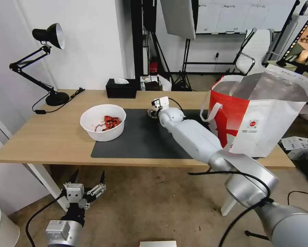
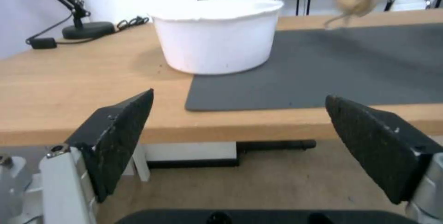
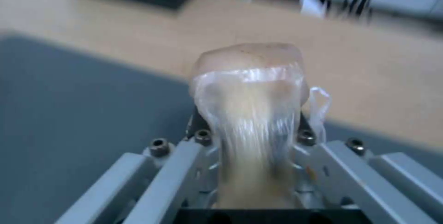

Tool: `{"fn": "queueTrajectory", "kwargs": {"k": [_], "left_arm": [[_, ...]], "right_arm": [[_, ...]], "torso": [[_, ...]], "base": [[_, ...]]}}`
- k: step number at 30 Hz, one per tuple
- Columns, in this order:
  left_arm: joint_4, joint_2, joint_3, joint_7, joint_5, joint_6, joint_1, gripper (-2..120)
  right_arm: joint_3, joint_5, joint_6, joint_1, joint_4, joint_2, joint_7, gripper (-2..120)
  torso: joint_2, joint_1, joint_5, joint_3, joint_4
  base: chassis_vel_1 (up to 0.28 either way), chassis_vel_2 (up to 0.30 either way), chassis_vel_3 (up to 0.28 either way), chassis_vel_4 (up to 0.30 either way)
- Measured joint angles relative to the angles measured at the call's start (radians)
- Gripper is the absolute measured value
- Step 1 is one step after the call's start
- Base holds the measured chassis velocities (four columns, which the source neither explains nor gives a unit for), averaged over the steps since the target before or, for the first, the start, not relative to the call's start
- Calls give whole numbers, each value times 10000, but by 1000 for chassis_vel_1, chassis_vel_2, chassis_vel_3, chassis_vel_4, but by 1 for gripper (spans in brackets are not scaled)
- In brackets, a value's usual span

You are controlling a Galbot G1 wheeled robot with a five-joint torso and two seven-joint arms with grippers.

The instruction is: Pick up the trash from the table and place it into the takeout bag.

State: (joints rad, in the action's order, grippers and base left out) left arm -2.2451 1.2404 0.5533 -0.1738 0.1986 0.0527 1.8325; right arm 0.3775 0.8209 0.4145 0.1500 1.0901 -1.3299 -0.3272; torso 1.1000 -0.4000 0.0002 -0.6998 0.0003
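- Small knotted yellowish plastic bag (image 3: 249, 113) pinched between the fingers of the right gripper (image 1: 153, 111), above the far edge of the dark grey mat (image 1: 140, 137); long axis in line with the fingers, bulging end pointing away from the wrist
- White round bowl (image 1: 103, 122) with red scraps upright on the table (image 1: 44, 137), straddling the mat's left edge
- Takeout bag (image 1: 260, 116) upright at the table's right end, mouth open upward, silver lining exposed, round red logo facing the robot
- Left gripper (image 1: 88, 178) below the table's near edge, over the floor, fingers spread wide, nothing between them
- Black desk lamp (image 1: 47, 61) at far left corner, black tissue box (image 1: 121, 88) at far edge; studio stands behind
- Left wrist view: bowl's side wall and the held bag (image 2: 353, 0) from table height, bowl contents hidden
- Head view: scraps inside the bowl
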Motion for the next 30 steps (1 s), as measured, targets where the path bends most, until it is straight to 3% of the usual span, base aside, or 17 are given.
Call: {"fn": "queueTrajectory", "kwargs": {"k": [2, 3, 5, 6, 8, 9, 12, 19, 24, 26, 30], "left_arm": [[-135, 19, 2, -7, -10, 0, 62, 100], [-135, 19, 2, -7, -10, 0, 62, 100], [-241, 24, 3, -11, -37, 1, 95, 100], [-241, 24, 3, -11, -37, 1, 95, 100], [-328, 41, -47, -12, -116, 1, 113, 100], [-328, 41, -47, -12, -116, 1, 113, 100], [-364, 94, -181, -21, -229, 1, 169, 100], [-364, 181, -318, -24, -444, 50, 235, 100], [-408, 314, -508, 51, -689, 135, 322, 100], [-417, 342, -531, 52, -716, 139, 329, 100], [-436, 400, -574, 52, -755, 157, 387, 100]], "right_arm": [[-204, -69, -284, 830, 2123, 1066, -552, 7], [-204, -69, -284, 830, 2123, 1066, -552, 7], [-575, -452, -808, 1767, 4175, 2031, -839, 7], [-575, -452, -808, 1767, 4175, 2031, -839, 7], [-1237, -1217, -1464, 2968, 6287, 3245, -975, 7], [-1237, -1217, -1464, 2968, 6287, 3245, -975, 7], [-1998, -2229, -2197, 4506, 7972, 4419, -877, 7], [-3616, -3155, -3532, 6794, 9724, 5363, -896, 6], [-4129, -3086, -4235, 6651, 9976, 5652, -1616, 6], [-4191, -2978, -4205, 6459, 9976, 5713, -1941, 6], [-4370, -2289, -3021, 5683, 9781, 5941, -3707, 6]], "torso": [[-1, 0, 4, -1, -7], [-1, 0, 4, -1, -7], [0, 1, 4, 0, -5], [0, 1, 4, 0, -5], [1, 2, 3, 1, -3], [1, 2, 3, 1, -3], [2, 2, 5, 1, -5], [3, 3, 2, 1, -5], [2, 2, 1, -1, -3], [1, 2, -1, -1, -1], [0, 1, -1, -2, -1]], "base": [[0, 0, 0, 0], [0, 0, 0, 0], [0, 0, 0, 0], [0, 0, 0, 0], [0, 0, 0, 0], [0, 0, 0, 0], [0, 0, 0, 0], [0, 0, 0, 0], [0, 0, 0, 0], [0, 0, 0, 0], [0, 0, 0, 0]]}}
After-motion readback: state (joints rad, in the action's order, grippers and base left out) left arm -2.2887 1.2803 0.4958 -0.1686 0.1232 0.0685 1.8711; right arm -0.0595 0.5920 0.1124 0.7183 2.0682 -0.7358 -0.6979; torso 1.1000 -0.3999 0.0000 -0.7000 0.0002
